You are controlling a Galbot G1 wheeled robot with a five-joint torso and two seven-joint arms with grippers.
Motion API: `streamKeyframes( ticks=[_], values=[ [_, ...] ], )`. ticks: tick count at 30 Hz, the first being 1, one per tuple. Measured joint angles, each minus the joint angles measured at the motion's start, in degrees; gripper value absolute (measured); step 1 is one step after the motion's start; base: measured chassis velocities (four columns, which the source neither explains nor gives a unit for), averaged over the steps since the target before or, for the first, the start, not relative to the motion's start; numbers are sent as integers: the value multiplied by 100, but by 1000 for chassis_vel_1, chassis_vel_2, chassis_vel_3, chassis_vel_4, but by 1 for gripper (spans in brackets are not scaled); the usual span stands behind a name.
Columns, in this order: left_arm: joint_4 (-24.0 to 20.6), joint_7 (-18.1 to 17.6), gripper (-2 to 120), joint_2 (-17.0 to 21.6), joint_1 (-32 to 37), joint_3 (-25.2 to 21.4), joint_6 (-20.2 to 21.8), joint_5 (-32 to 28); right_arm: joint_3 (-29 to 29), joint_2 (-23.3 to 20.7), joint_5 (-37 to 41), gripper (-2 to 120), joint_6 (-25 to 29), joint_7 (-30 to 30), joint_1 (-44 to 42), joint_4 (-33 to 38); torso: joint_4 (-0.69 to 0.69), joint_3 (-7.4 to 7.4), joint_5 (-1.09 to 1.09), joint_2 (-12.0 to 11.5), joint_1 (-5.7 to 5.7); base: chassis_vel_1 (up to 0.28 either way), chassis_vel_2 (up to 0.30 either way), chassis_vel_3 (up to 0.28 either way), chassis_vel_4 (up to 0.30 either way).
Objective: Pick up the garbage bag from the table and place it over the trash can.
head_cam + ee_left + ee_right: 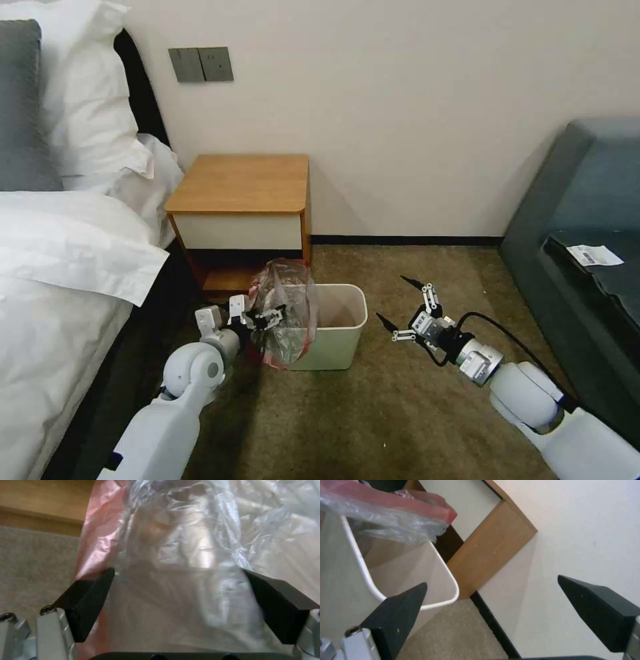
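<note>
Crinkly garbage bag [285,313] seemingly drapes trash can [340,328].

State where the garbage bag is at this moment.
In the head view the garbage bag hangs crumpled at the left gripper, over the left end of the trash can, in front of the table.

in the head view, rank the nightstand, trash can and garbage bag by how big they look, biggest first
1. The table, clearly largest, though it stands farthest.
2. The trash can.
3. The garbage bag, bunched over the can's left edge beside the left gripper; taller than the can but narrower, so this ranking is close.
</note>
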Motion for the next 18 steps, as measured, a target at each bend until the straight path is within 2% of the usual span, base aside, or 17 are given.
streamKeyframes(
  ticks=[12,15,18],
  values=[
    [2,94,97,-67,103,-43,-434,249,104,0,0,100,44,4,-87,-8,0,0,0,0,0,0,0,0,0],
    [-24,48,97,-75,125,-71,-437,226,106,5,0,100,44,9,-88,-8,0,0,0,0,0,0,0,0,0],
    [-61,-5,97,-88,139,-98,-248,192,106,24,-3,100,44,11,-93,-6,0,0,0,0,0,0,0,0,0]
  ],
)
